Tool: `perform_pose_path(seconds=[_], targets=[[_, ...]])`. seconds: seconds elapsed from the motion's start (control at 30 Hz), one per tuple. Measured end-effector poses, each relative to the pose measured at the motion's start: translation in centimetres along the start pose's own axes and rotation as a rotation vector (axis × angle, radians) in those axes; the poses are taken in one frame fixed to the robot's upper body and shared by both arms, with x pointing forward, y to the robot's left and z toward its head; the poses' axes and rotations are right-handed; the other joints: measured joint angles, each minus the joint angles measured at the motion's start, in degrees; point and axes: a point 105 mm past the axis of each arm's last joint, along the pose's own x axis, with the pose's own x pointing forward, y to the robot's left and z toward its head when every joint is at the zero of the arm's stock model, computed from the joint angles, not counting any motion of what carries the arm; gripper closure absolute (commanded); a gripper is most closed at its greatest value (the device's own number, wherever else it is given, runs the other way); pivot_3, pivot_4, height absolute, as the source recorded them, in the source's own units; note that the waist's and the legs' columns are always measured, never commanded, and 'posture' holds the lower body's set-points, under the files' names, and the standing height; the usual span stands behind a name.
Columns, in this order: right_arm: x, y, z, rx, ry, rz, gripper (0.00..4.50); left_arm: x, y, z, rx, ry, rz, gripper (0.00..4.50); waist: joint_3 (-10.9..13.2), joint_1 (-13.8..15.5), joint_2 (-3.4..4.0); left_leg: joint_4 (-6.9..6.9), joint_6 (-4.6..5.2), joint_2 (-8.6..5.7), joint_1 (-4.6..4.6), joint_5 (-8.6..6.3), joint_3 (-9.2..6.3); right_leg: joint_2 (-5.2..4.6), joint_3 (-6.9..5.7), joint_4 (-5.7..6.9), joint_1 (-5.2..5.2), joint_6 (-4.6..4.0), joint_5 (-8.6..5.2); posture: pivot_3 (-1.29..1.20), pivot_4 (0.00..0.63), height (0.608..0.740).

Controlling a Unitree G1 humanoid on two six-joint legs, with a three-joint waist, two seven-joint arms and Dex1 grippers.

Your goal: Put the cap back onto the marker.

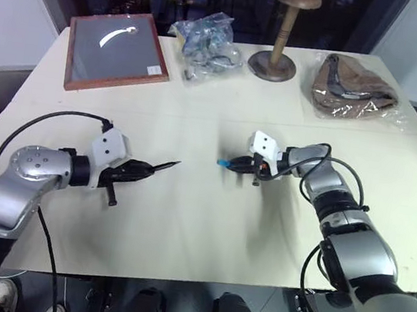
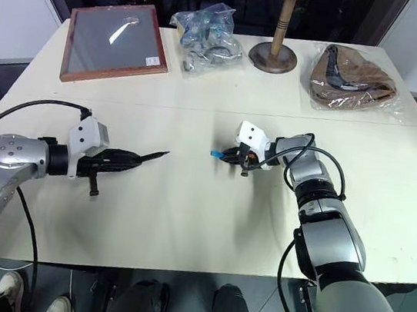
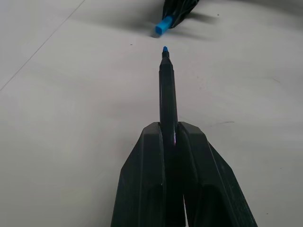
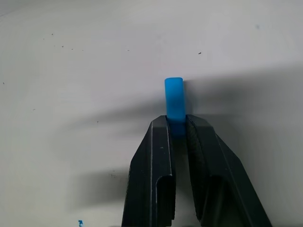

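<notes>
Marker (image 3: 167,94) in left gripper (image 3: 170,137), facing cap (image 3: 164,25).

Even, fairly bright overhead light covers the pale counter (image 1: 183,222), while the top of the frame falls off into darkness. A bright streak of glare sits on the framed panel (image 1: 117,50) at upper left. Soft, smeared shadows lie beneath the right gripper (image 1: 242,165); in its wrist view broad grey shadows spread behind the cap (image 4: 174,100). The fingers (image 3: 199,189) at the bottom edge look slightly soft.

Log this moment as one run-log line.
left gripper: shut on black marker | right gripper: shut on light-blue plastic cap | uncapped
</notes>
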Motion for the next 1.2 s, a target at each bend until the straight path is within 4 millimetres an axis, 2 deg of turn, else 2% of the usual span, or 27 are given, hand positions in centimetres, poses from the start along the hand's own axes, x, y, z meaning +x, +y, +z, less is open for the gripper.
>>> perform_pose_path(seconds=[0.27, 0.43, 0.67, 0.87, 1.0, 1.2], targets=[[-0.6, 0.3, 0.1, -0.082, 0.030, -0.012, 4.37, 0.1, 0.8, 0.3, 0.043, -0.010, 0.007, 4.50, 0.00, 0.35, 0.01, 0.03, 0.00, -0.05, -0.02, 0.00, -0.04, -0.03, -0.02, 0.00, -0.01, 0.00, 0.00, 0.00, 0.150, 0.740], [-2.6, 0.5, 0.5, -0.228, 0.119, -0.049, 4.37, 1.2, 1.4, -0.1, 0.124, -0.004, -0.008, 4.50, 0.00, 0.33, 0.01, 0.02, 0.00, -0.06, -0.12, 0.00, -0.02, -0.05, -0.05, 0.06, -0.11, 0.00, 0.00, 0.00, 0.150, 0.740], [-3.8, 0.8, 4.4, -0.391, 0.150, -0.143, 4.37, 3.5, 2.1, 0.1, 0.250, -0.035, -0.039, 4.50, 0.00, 0.20, 0.01, 0.69, 0.01, -0.03, -0.36, 0.00, 0.08, -0.01, -0.13, 0.39, -0.35, 0.00, 0.00, 0.00, 0.150, 0.740], [-3.3, 2.0, 5.8, -0.440, 0.179, -0.163, 4.37, 4.4, 2.3, 0.1, 0.304, -0.046, -0.065, 4.50, 0.00, 0.58, 0.01, 0.71, 0.01, -0.13, -0.38, -0.01, -0.02, -0.14, -0.13, 0.62, -0.46, 0.00, 0.00, 0.00, 0.150, 0.740], [-3.0, 2.4, 5.6, -0.436, 0.195, -0.158, 4.37, 4.7, 2.6, 0.8, 0.370, -0.059, -0.065, 4.50, 0.00, 1.17, 0.01, 0.74, 0.01, -0.14, -0.39, -0.01, 0.01, -0.16, -0.15, 0.63, -0.48, 0.00, 0.00, 0.00, 0.150, 0.740], [-2.3, 2.9, 5.2, -0.430, 0.205, -0.143, 4.37, 4.8, 2.6, 0.8, 0.406, -0.055, -0.063, 4.50, 0.00, 1.60, 0.01, 0.74, 0.01, -0.14, -0.39, -0.01, 0.04, -0.18, -0.16, 0.64, -0.52, 0.00, 0.00, 0.00, 0.150, 0.740]])
